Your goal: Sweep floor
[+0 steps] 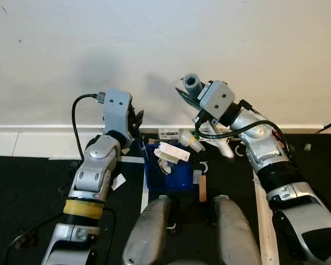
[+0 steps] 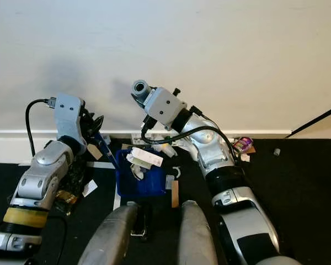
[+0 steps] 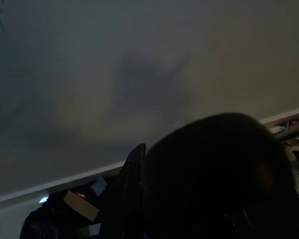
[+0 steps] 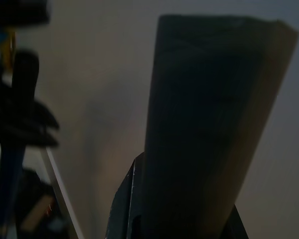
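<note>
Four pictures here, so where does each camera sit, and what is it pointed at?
Left eye: on the head, looking down at the blue dustpan by the wall; both arms and knees show.
Right eye: beside it, same dustpan, shifted slightly.
Left wrist: on the left arm, facing the wall; dark finger.
Right wrist: on the right arm, facing the wall along a grey handle.

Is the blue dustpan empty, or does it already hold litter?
Holding litter. The blue dustpan lies on the dark floor before the wall, with white paper scraps piled in it. More scraps lie on the floor beside it.
</note>
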Robot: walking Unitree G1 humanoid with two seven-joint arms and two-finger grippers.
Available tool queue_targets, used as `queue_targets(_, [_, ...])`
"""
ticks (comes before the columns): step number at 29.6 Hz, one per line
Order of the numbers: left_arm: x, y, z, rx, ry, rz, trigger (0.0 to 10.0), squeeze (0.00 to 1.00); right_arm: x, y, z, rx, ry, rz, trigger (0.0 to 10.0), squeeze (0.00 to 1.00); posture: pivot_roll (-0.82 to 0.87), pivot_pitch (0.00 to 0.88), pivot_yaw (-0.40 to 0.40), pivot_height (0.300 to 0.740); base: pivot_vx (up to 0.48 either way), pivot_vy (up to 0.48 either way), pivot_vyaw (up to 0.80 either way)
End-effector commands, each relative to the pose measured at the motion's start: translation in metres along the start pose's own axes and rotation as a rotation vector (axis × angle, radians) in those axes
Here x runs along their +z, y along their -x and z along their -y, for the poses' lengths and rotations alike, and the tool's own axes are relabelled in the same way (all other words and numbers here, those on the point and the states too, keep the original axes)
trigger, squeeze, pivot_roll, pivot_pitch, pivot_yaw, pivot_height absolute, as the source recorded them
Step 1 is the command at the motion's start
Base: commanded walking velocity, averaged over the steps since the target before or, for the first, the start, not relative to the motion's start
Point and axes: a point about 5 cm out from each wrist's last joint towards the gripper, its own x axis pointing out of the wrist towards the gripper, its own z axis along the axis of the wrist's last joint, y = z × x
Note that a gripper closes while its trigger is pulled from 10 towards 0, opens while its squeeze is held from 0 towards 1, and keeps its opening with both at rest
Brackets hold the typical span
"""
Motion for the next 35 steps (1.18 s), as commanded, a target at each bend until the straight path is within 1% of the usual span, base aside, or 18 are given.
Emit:
queue_targets(1, [-0.006, -0.002, 0.005, -0.015, 0.013, -0.009, 10.0, 0.00, -0.004, 0.001, -0.002, -0.023, -0.008, -0.038, 10.0, 0.00, -0.01, 0.205, 0.047, 0.740, 0.000, 0.000, 0.00])
queue_targets(3, [-0.006, -0.004, 0.005, -0.014, 0.014, -0.007, 10.0, 0.00, -0.007, 0.002, 0.004, -0.103, -0.042, -0.072, 10.0, 0.00, -0.01, 0.202, 0.046, 0.740, 0.000, 0.000, 0.00])
queue_targets(5, [-0.005, -0.005, 0.005, -0.012, 0.014, -0.003, 10.0, 0.00, -0.012, 0.004, 0.011, -0.186, -0.032, -0.125, 10.0, 0.00, -0.01, 0.199, 0.044, 0.740, 0.000, 0.000, 0.00])
queue_targets(6, [-0.005, -0.005, 0.005, -0.012, 0.015, -0.002, 10.0, 0.00, -0.014, 0.005, 0.015, -0.223, -0.053, -0.139, 10.0, 0.00, -0.01, 0.196, 0.041, 0.740, 0.000, 0.000, 0.00])
queue_targets(7, [-0.005, -0.006, 0.006, -0.011, 0.015, 0.001, 10.0, 0.00, -0.019, 0.006, 0.018, -0.267, -0.123, -0.160, 10.0, 0.00, -0.01, 0.196, 0.041, 0.740, 0.000, 0.000, 0.00])
queue_targets(8, [-0.005, -0.006, 0.006, -0.011, 0.015, 0.001, 10.0, 0.00, -0.019, 0.006, 0.018, -0.267, -0.123, -0.160, 10.0, 0.00, -0.01, 0.196, 0.041, 0.740, 0.000, 0.000, 0.00])
queue_targets(9, [-0.006, -0.006, 0.006, -0.010, 0.016, 0.003, 10.0, 0.00, -0.024, 0.009, 0.023, -0.335, -0.179, -0.187, 10.0, 0.00, -0.01, 0.192, 0.033, 0.740, 0.000, 0.000, 0.00])
queue_targets(14, [-0.007, -0.006, 0.006, -0.004, 0.018, 0.004, 10.0, 0.00, -0.032, 0.015, 0.027, -0.416, -0.223, -0.238, 10.0, 0.00, -0.01, 0.183, 0.025, 0.740, 0.000, 0.000, 0.00])
queue_targets(17, [-0.009, -0.006, 0.006, 0.001, 0.018, 0.005, 10.0, 0.00, -0.039, 0.020, 0.023, -0.457, -0.260, -0.274, 10.0, 0.00, -0.02, 0.171, 0.016, 0.740, 0.000, 0.000, 0.00])
queue_targets(20, [-0.009, -0.007, 0.004, 0.005, 0.017, 0.007, 10.0, 0.00, -0.042, 0.023, 0.019, -0.486, -0.255, -0.288, 10.0, 0.00, -0.02, 0.164, 0.013, 0.740, 0.000, 0.000, 0.00])
queue_targets(23, [-0.009, -0.007, 0.002, 0.012, 0.016, 0.008, 10.0, 0.00, -0.046, 0.025, 0.016, -0.507, -0.285, -0.314, 10.0, 0.00, -0.02, 0.158, 0.011, 0.740, 0.000, 0.000, 0.00])
queue_targets(25, [-0.008, -0.008, 0.000, 0.017, 0.014, 0.010, 10.0, 0.00, -0.047, 0.027, 0.013, -0.517, -0.342, -0.326, 10.0, 0.00, -0.02, 0.153, 0.009, 0.740, 0.000, 0.000, 0.00])
queue_targets(26, [-0.008, -0.008, 0.000, 0.017, 0.014, 0.010, 10.0, 0.00, -0.047, 0.027, 0.013, -0.517, -0.342, -0.326, 10.0, 0.00, -0.02, 0.153, 0.009, 0.740, 0.000, 0.000, 0.00])
queue_targets(28, [-0.008, -0.008, -0.001, 0.020, 0.011, 0.009, 10.0, 0.00, -0.046, 0.029, 0.011, -0.543, -0.418, -0.315, 10.0, 0.00, -0.02, 0.153, 0.009, 0.740, 0.000, 0.000, 0.00])
queue_targets(31, [-0.010, -0.009, -0.003, 0.033, -0.005, -0.005, 10.0, 0.00, -0.056, 0.040, 0.006, -0.636, -0.556, -0.398, 10.0, 0.00, -0.03, 0.146, 0.005, 0.740, 0.000, 0.000, 0.00])
queue_targets(32, [-0.010, -0.010, -0.003, 0.034, -0.003, -0.005, 10.0, 0.00, -0.057, 0.042, 0.003, -0.646, -0.587, -0.408, 10.0, 0.00, -0.03, 0.145, 0.003, 0.740, 0.000, 0.000, 0.00])
queue_targets(34, [-0.010, -0.010, -0.003, 0.034, -0.001, -0.003, 10.0, 0.00, -0.057, 0.043, 0.002, -0.647, -0.603, -0.408, 10.0, 0.00, -0.03, 0.145, 0.003, 0.740, 0.000, 0.000, 0.00])
queue_targets(35, [-0.010, -0.010, -0.003, 0.034, 0.002, -0.003, 10.0, 0.00, -0.058, 0.044, -0.003, -0.644, -0.636, -0.410, 10.0, 0.00, -0.03, 0.146, 0.003, 0.740, 0.000, 0.000, 0.00])
